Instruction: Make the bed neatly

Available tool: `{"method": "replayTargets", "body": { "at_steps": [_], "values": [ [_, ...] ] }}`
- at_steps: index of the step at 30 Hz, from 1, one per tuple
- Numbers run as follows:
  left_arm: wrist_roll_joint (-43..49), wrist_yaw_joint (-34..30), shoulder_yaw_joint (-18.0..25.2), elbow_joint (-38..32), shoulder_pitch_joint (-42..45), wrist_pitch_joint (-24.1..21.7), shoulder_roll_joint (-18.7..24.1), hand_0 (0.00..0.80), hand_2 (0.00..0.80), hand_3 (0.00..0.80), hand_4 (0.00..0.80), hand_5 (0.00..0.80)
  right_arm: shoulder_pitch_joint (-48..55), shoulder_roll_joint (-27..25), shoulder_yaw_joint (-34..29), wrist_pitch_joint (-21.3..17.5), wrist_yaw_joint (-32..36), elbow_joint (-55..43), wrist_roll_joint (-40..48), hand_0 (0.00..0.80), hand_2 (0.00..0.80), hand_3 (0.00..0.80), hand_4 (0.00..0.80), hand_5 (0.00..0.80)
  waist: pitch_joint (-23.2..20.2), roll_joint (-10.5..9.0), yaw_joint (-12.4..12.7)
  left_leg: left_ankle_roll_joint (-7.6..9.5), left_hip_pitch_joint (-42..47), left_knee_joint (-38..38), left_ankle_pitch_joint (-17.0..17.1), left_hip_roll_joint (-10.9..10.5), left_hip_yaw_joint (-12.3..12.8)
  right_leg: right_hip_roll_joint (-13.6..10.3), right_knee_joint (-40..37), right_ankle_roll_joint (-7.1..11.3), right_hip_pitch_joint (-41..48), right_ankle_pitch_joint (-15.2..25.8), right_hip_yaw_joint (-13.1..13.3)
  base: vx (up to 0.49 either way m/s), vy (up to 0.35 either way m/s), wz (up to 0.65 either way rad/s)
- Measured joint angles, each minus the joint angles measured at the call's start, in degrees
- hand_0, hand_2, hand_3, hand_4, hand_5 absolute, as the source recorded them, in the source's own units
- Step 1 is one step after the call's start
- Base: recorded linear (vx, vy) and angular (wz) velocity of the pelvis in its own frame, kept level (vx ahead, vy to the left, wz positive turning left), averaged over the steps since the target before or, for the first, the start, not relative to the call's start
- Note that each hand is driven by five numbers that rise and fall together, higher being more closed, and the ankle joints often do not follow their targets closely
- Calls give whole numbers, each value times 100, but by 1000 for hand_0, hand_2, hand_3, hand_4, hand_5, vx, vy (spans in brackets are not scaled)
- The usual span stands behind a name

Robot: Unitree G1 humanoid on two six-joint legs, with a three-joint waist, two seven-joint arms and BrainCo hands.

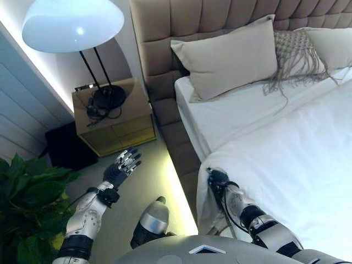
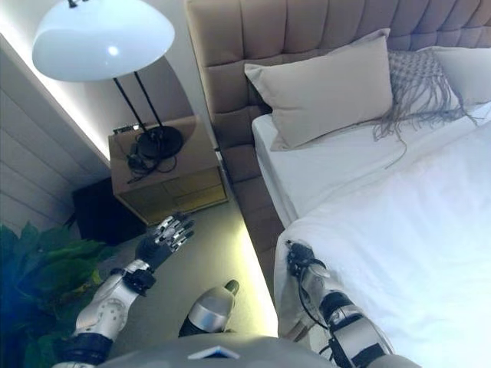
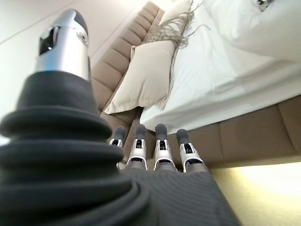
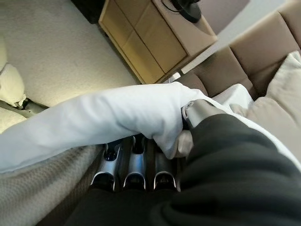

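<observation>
A white duvet (image 1: 297, 165) covers the near part of the bed, its corner hanging at the bed's left side. My right hand (image 1: 219, 179) is shut on that corner (image 4: 141, 113); in the right wrist view the cloth is bunched between thumb and curled fingers (image 4: 134, 155). Beyond the duvet lies bare white sheet (image 1: 231, 113). A beige pillow (image 1: 228, 58), a fringed cushion (image 1: 297, 52) and another pillow (image 1: 333, 44) lean on the padded headboard (image 1: 220, 16). My left hand (image 1: 124, 165) hovers open over the floor beside the bed, holding nothing, its fingers (image 3: 160, 146) straight.
A wooden nightstand (image 1: 113, 118) stands left of the bed with a black-based lamp and its large white shade (image 1: 71, 25). A dark box (image 1: 66, 146) sits beside it, and a green plant (image 1: 30, 209) at the lower left. Beige carpet (image 1: 140, 187) runs along the bed frame.
</observation>
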Motion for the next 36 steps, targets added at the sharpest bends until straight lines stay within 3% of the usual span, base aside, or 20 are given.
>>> {"method": "replayTargets", "body": {
  "at_steps": [3,4,5,6,15,26,36],
  "values": [
    [54,-84,1,8,8,-22,-37,0,0,0,0,0,-2,-21,33,30,-54,35,1,800,800,800,800,800,5,7,78,-5,2,2,-4,13,1,7,-7,-11,-3,-8,-6,0,0,0],
    [54,-100,-5,9,33,-38,-56,0,0,0,0,0,-2,-19,33,40,-76,43,2,530,530,530,530,530,5,9,75,-6,4,2,-5,14,1,8,-7,-16,-3,-11,-5,0,0,0],
    [56,-125,-16,12,43,-40,-57,0,0,0,0,0,-2,-19,31,51,-79,52,4,72,72,72,72,72,6,10,70,-7,6,3,-5,20,3,9,-6,-16,-5,-11,-5,0,0,0],
    [56,-135,-22,15,44,-45,-57,0,0,0,0,0,-2,-10,33,77,-78,61,4,0,0,0,0,0,6,11,71,-8,7,3,-6,22,5,10,-6,-16,-5,-11,-5,0,0,0],
    [50,-143,-41,16,71,-202,-69,0,0,0,0,0,71,389,22,341,288,177,4,0,0,0,0,0,26,84,-106,-19,120,-11,-40,176,184,10,6,-17,-40,-11,89,-7,-16,-11],
    [50,-90,-50,155,88,-322,-224,0,0,0,0,0,708,359,27,482,890,121,147,0,0,0,0,0,-221,29,-292,-20,218,-127,-38,288,464,15,30,-16,-224,-10,379,-14,-21,-12],
    [-20,152,-34,181,212,-428,-248,0,0,0,0,0,1590,136,-419,485,1094,37,341,0,0,0,0,0,-287,34,-881,-43,220,-237,-11,377,671,-2,192,-20,-523,-12,613,-57,-11,-11]
  ]
}}
